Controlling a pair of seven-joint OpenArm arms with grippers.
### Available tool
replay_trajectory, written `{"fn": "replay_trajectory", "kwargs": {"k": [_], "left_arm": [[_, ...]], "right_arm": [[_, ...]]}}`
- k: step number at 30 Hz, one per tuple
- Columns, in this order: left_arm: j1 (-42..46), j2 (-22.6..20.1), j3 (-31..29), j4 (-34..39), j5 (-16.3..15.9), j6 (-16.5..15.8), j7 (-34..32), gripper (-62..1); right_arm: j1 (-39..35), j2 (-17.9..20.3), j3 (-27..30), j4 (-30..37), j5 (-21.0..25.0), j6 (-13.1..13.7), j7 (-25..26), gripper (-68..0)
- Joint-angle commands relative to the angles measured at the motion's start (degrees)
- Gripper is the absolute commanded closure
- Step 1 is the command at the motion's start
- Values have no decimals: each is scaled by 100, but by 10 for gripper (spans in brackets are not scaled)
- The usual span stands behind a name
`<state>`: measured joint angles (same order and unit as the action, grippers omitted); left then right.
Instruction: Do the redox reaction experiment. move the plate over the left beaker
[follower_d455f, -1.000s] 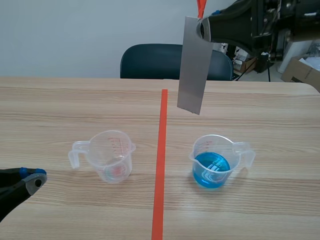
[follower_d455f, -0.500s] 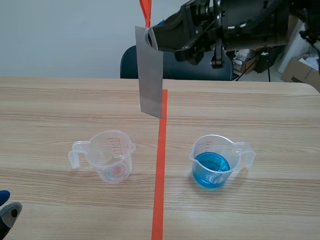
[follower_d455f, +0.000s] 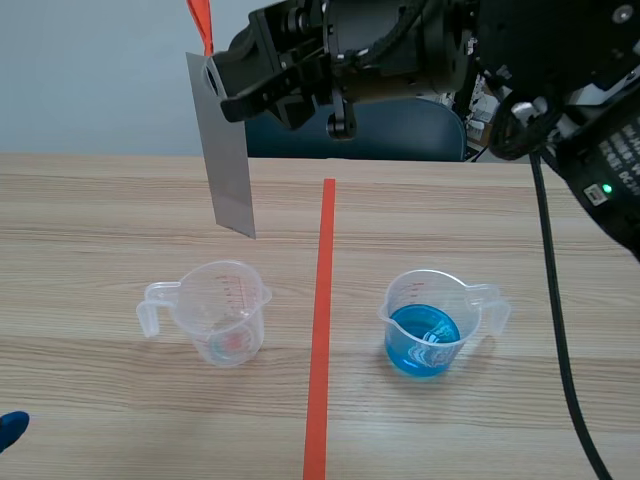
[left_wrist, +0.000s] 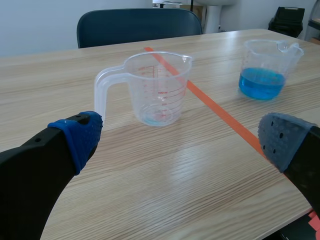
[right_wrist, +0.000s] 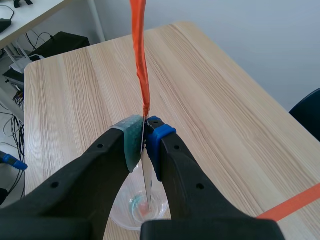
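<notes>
A grey metal plate with an orange ribbon at its top hangs upright from my right gripper, which is shut on its upper edge. The plate's lower end is above and just behind the empty clear left beaker. In the right wrist view the plate shows edge-on between the pads of the right gripper, with the left beaker right below. The right beaker holds blue liquid. My left gripper is wide open low over the table, the left beaker ahead of it.
An orange-red tape line runs between the two beakers. A dark chair stands behind the table's far edge. The right arm reaches across the top of the scene. Only a blue fingertip of the left gripper shows at the near left corner.
The right arm has carried the plate leftward across the tape line, from the right beaker's side to over the left beaker. The left gripper has opened and drawn back toward the near left corner.
</notes>
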<state>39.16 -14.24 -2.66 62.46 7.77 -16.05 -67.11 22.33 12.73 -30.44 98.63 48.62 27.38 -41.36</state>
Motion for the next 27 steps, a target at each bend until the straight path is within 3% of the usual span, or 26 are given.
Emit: {"fn": "replay_trajectory", "kwargs": {"k": [1, 7, 14, 27], "left_arm": [[-28, 109, -4, 153, -59, 144, -101, -623], [-33, 457, -7, 330, -63, 546, -103, -623], [-313, 466, -7, 341, -68, 542, 107, -623], [-313, 468, -4, 280, -66, 542, 741, -623]], "right_arm": [[136, -125, 48, -133, -44, 50, 2, -6], [133, -553, -264, -476, -348, 225, -140, -6], [136, -608, -752, -527, -348, 225, -74, -6], [409, -608, -774, -527, -365, 225, 127, -6]]}}
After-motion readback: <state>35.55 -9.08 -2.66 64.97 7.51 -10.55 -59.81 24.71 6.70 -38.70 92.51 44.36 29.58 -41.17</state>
